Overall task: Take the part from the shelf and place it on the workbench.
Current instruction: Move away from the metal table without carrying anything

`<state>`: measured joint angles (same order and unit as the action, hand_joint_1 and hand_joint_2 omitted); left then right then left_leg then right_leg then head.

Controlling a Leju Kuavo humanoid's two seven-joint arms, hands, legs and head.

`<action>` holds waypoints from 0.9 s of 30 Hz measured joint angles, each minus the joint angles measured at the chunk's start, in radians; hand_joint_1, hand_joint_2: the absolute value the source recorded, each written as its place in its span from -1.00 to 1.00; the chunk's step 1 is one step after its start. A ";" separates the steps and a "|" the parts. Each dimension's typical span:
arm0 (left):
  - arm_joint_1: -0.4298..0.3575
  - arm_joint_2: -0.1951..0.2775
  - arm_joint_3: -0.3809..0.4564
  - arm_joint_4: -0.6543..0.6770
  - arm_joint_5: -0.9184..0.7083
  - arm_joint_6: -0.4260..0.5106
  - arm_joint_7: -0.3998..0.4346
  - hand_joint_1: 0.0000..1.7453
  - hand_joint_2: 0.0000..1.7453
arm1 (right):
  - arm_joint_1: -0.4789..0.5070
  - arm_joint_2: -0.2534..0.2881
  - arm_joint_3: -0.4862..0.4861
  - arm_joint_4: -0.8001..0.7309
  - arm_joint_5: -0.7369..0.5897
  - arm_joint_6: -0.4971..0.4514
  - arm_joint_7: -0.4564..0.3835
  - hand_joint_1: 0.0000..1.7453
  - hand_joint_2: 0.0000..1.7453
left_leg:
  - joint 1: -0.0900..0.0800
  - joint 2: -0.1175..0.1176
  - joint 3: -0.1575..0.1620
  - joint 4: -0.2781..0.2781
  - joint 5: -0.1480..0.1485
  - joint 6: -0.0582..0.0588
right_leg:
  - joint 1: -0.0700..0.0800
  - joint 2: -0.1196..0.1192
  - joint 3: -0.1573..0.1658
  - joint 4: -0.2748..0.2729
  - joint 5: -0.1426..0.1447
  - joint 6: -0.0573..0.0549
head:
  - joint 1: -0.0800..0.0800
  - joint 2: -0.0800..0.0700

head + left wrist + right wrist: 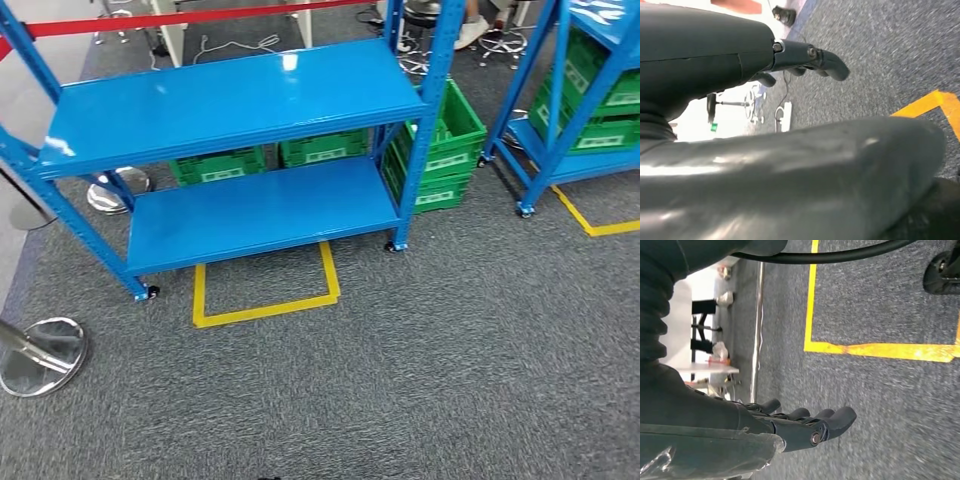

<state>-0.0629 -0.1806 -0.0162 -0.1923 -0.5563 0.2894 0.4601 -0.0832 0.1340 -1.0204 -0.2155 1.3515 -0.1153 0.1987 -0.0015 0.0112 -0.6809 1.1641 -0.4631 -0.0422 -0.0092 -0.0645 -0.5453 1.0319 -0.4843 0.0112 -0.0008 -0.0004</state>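
Grey carpet [423, 380] lies nearest, with a yellow floor marking [264, 300] just before the blue shelf [226, 110]. Both its boards look bare; I see no part on them, and the robot isn't reaching for the shelf. Left hand [806, 57] and right hand [806, 427] hang with fingers loosely apart, holding nothing. Green crates [445, 150] sit behind and beside the shelf.
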 joint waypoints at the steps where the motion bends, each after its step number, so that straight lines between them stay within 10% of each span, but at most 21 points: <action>1: -0.001 0.000 0.000 0.000 -0.001 0.000 0.000 -1.00 -1.00 | -0.001 0.000 0.000 0.000 0.000 0.000 0.000 -1.00 1.00 | -0.004 0.029 0.038 -0.067 0.023 0.003 | 0.003 -0.011 0.002 0.001 -0.003 0.004 | -0.001 0.000; 3: -0.005 0.000 0.000 0.000 -0.002 0.000 0.000 -1.00 -1.00 | -0.002 0.000 0.000 0.000 0.000 0.000 0.000 -1.00 1.00 | -0.009 0.069 0.083 -0.149 0.041 0.014 | 0.011 -0.032 0.007 0.001 -0.010 0.012 | -0.002 0.000; 6: -0.004 0.000 0.000 0.000 -0.002 0.000 -0.001 -1.00 -1.00 | -0.004 0.000 0.000 0.000 0.001 0.000 0.000 -1.00 1.00 | -0.009 0.042 0.087 -0.163 0.041 0.031 | 0.014 -0.059 0.021 -0.005 -0.018 0.026 | 0.001 0.000; 9: -0.001 0.000 0.000 0.000 -0.005 -0.001 -0.001 -1.00 -1.00 | -0.007 0.000 0.000 0.000 0.002 -0.001 0.005 -1.00 1.00 | -0.001 0.007 0.090 -0.169 0.045 0.046 | 0.008 0.008 -0.014 0.087 -0.080 0.040 | 0.007 0.000; 11: -0.001 0.000 0.000 0.000 -0.008 -0.001 0.000 -1.00 -1.00 | -0.004 0.000 0.000 0.000 0.002 -0.003 0.006 -1.00 0.00 | 0.000 -0.013 0.088 -0.169 0.046 0.052 | 0.007 0.051 -0.081 0.220 -0.138 0.044 | 0.012 0.000; 13: 0.000 0.000 0.000 0.000 -0.009 -0.001 0.000 -1.00 -1.00 | -0.001 0.001 0.000 0.000 0.002 -0.010 0.002 -1.00 -1.00 | 0.000 -0.032 0.089 -0.168 0.046 0.053 | 0.007 0.062 -0.118 0.272 -0.135 0.044 | 0.014 0.000; 17: 0.001 0.001 0.001 0.000 -0.013 0.000 0.000 -1.00 -1.00 | -0.004 0.001 0.000 0.000 0.011 -0.020 0.000 -1.00 -1.00 | -0.003 -0.051 0.097 -0.166 0.042 0.042 | 0.003 0.071 -0.032 0.051 -0.006 0.039 | 0.015 0.000; 21: 0.001 0.004 0.001 0.000 -0.016 -0.001 0.000 -1.00 -1.00 | -0.006 0.001 0.001 0.000 0.016 -0.021 0.003 -1.00 -1.00 | -0.003 -0.054 0.094 -0.168 0.045 0.020 | 0.005 0.077 -0.013 0.002 0.013 0.015 | 0.016 0.000; 25: 0.000 0.005 0.001 0.000 -0.019 -0.001 0.000 -1.00 -1.00 | -0.005 0.002 0.001 0.000 0.023 -0.019 0.008 -1.00 1.00 | -0.001 -0.032 0.031 -0.029 -0.041 -0.001 | 0.001 0.068 -0.015 -0.002 0.020 -0.005 | 0.005 0.000; 27: 0.000 0.005 0.001 0.000 -0.022 -0.002 0.000 -1.00 -1.00 | -0.003 0.002 0.001 0.000 0.030 -0.026 0.030 -1.00 1.00 | 0.004 -0.028 -0.028 0.089 -0.087 -0.011 | 0.001 0.061 -0.016 -0.002 0.020 -0.010 | 0.003 0.000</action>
<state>-0.0627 -0.1755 -0.0156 -0.1923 -0.5784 0.2878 0.4605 -0.0865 0.1358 -1.0191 -0.2152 1.3817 -0.1414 0.2291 0.0022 -0.0168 -0.7084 1.2536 -0.5498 -0.0534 -0.0077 -0.0035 -0.5615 1.0297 -0.4647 0.0015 0.0023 -0.0004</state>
